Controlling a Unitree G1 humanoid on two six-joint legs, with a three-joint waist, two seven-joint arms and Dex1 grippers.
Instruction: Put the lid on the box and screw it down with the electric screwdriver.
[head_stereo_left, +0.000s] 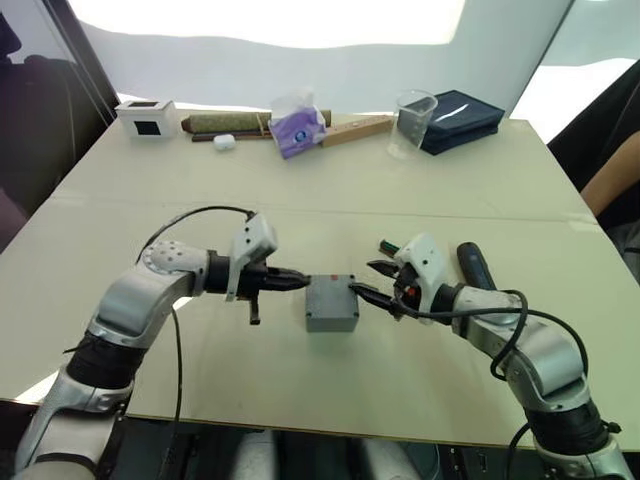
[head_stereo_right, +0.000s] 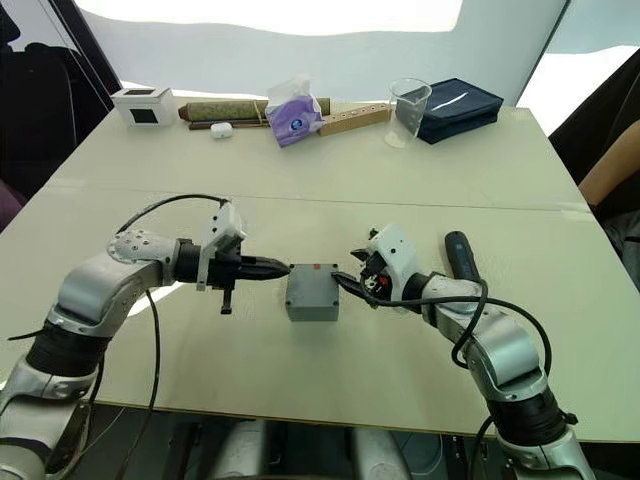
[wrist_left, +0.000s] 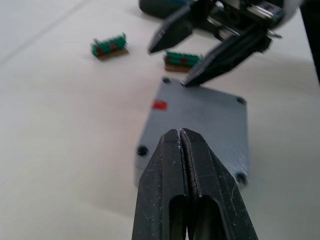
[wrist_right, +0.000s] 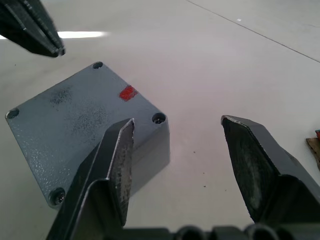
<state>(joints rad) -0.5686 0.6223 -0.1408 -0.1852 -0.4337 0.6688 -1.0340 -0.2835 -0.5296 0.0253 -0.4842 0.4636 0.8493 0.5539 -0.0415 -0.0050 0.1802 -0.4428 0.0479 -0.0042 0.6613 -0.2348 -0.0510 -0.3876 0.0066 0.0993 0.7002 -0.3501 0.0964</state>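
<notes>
1. Lid is already sitting on the box, and you can see a screw hole at each corner plus a small red mark on its top. The whole grey block sits on the tabletop roughly midway between the left and right edges, closer to the near edge than the far one.
2. Your left gripper is pinched fully together with nothing in it. The tips point at the left side of the box, right at the lid's edge; I can't tell if they actually touch.
3. Your right gripper is partly open and empty. One finger reaches to the lid's right corner, the other hangs over bare table beside the box.
4. The electric screwdriver is lying flat on the table just behind your right arm, toward the right edge, and nobody's holding it.
5. Two small green strips lie on the table near the right gripper, on the far side of the box from your left wrist.
6. Along the far edge you've got a white box with a black window at the left corner, then a purple tissue pack, a clear beaker and a dark blue case toward the right corner.
7. A person's arm shows past the right edge of the table.
</notes>
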